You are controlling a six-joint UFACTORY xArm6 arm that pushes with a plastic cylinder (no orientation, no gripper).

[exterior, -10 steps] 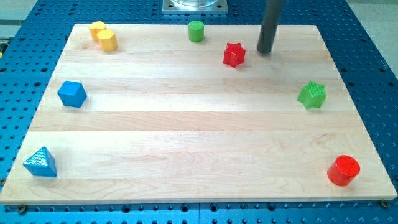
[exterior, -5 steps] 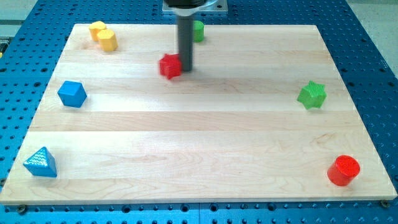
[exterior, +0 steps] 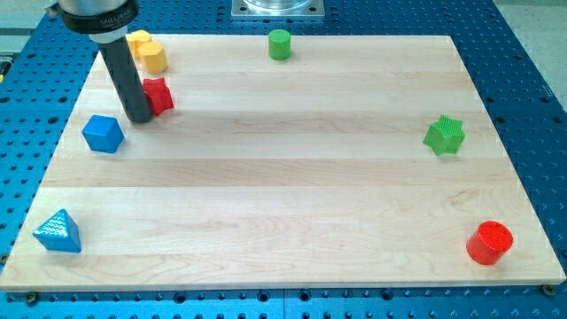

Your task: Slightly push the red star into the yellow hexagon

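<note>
The red star (exterior: 159, 95) lies on the wooden board near the view's upper left. The yellow hexagon (exterior: 154, 57) sits just above it, a small gap apart, with a second yellow block (exterior: 137, 41) touching it at its upper left. My tip (exterior: 139, 117) rests on the board against the red star's lower left side, between the star and the blue block (exterior: 103, 134). The rod hides part of the star's left edge.
A green cylinder (exterior: 280, 43) stands at the top middle. A green star (exterior: 444, 135) lies at the right. A red cylinder (exterior: 489, 243) stands at the bottom right. A blue triangle (exterior: 58, 231) lies at the bottom left. The board's edge (exterior: 283, 288) borders a blue perforated base.
The rod swept from the view's right to the left, pushing the red star leftward across the top of the board. My tip now sits on the star's lower left instead of its right.
</note>
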